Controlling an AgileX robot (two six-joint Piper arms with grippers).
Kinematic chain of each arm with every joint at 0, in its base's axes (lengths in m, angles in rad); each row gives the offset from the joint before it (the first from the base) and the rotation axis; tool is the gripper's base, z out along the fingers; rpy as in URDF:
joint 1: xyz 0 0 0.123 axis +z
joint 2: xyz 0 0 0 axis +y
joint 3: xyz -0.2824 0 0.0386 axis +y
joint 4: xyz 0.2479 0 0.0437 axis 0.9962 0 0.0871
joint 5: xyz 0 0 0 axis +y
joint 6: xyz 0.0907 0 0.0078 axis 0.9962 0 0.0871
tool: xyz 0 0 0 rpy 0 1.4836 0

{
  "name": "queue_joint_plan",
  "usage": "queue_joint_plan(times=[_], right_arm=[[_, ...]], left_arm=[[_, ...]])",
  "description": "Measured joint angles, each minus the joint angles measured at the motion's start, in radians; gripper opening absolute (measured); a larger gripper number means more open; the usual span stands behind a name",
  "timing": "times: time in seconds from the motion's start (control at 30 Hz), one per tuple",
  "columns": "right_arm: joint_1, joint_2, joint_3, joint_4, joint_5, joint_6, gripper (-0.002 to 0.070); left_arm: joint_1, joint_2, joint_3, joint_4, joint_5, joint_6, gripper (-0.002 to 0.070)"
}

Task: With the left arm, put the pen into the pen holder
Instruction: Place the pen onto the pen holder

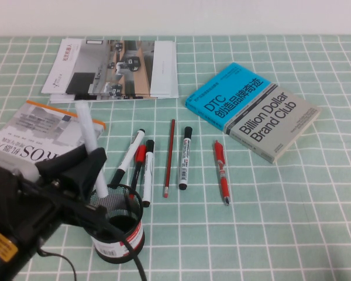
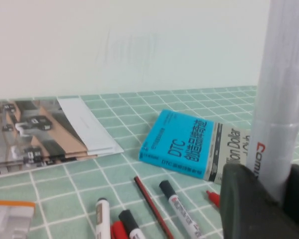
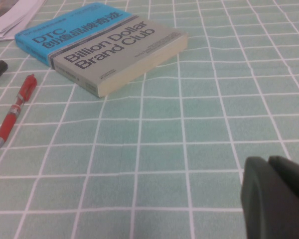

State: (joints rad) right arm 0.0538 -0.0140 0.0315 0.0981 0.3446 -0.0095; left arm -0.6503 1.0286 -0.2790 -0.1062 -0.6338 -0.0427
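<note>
My left gripper (image 1: 92, 165) is shut on the white pen (image 1: 89, 137) and holds it nearly upright, its top leaning slightly back-left. The pen's lower end dips inside the rim of the black wire-mesh pen holder (image 1: 121, 235), which stands at the front left with a red-and-white label on its base band. In the left wrist view the white barrel (image 2: 283, 94) rises between the dark fingers (image 2: 246, 204) of the left gripper (image 2: 276, 196). My right gripper (image 3: 276, 199) is shut and empty, low over bare cloth at the right; it does not show in the high view.
Behind the holder lie white markers with black caps (image 1: 128, 153) (image 1: 185, 157), a red-capped marker (image 1: 138, 167), a thin red pencil (image 1: 169, 157) and a red pen (image 1: 222, 171). A blue-and-grey book (image 1: 254, 111) lies right of centre, brochures (image 1: 114, 69) at the back, another book (image 1: 41, 126) at left.
</note>
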Motion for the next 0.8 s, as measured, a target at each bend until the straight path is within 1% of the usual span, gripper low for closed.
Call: queue_joint_plan(times=[0.33,0.73,0.8], right_arm=[[0.0,0.0,0.0,0.0,0.0,0.0,-0.002],[0.0,0.0,0.0,0.0,0.0,0.0,-0.002],[0.0,0.0,0.0,0.0,0.0,0.0,-0.002]], left_arm=[[0.0,0.133,0.114,0.014,-0.203,-0.016,0.0108],[0.0,0.296,0.122,0.014,-0.361,-0.043,0.0108],[0.0,0.311,0.122,0.014,-0.38,-0.054,0.0119]])
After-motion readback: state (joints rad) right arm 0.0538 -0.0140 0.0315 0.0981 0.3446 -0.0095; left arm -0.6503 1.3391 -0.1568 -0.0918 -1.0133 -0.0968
